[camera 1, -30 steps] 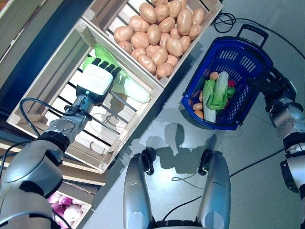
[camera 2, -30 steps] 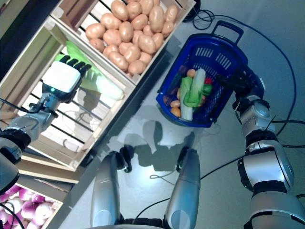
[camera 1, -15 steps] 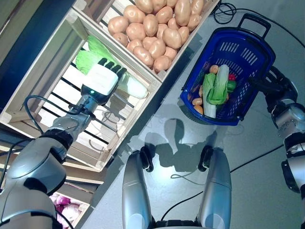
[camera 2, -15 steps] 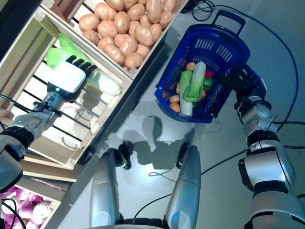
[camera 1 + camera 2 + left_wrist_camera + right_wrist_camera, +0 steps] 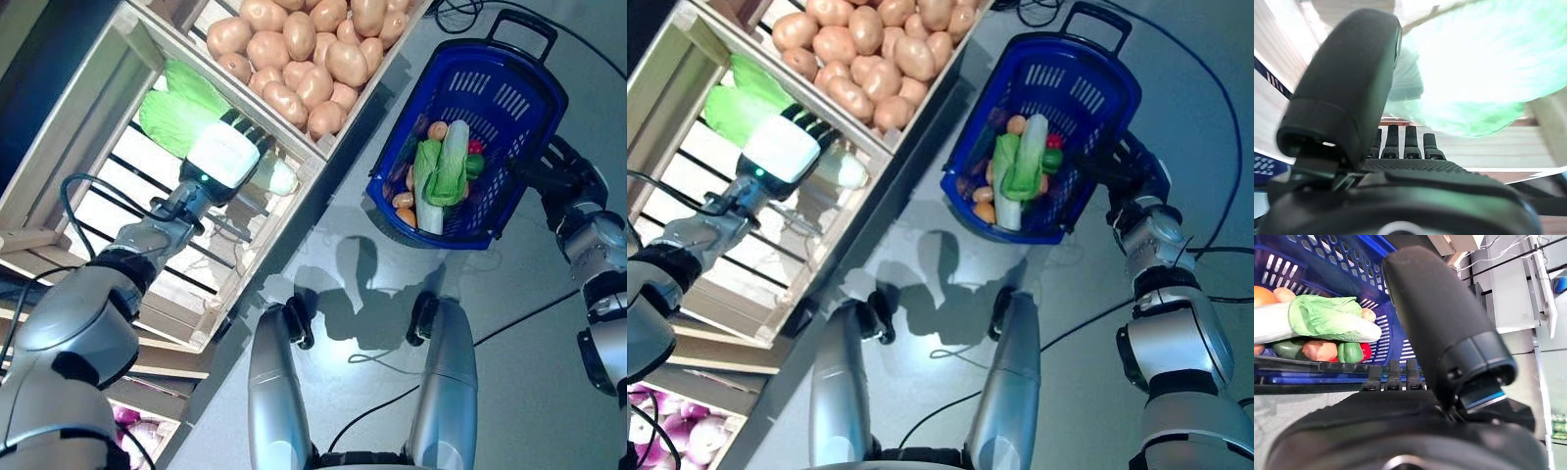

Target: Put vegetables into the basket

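Observation:
A green and white cabbage lies in a wooden crate of the stand. My left hand is over its middle with straight fingers; in the left wrist view the cabbage shows just past the fingers. The blue basket stands on the floor at the right and holds two more cabbages, a green pepper and small orange and red vegetables. My right hand waits beside the basket's right rim, fingers straight.
A crate of potatoes adjoins the cabbage crate on the basket's side. Grey floor lies between the stand and the basket. Cables run on the floor behind the basket's handle.
The camera has shifted. My left hand has moved along the cabbage towards its white end, nearer the divider by the potatoes. The right hand has stayed by the basket.

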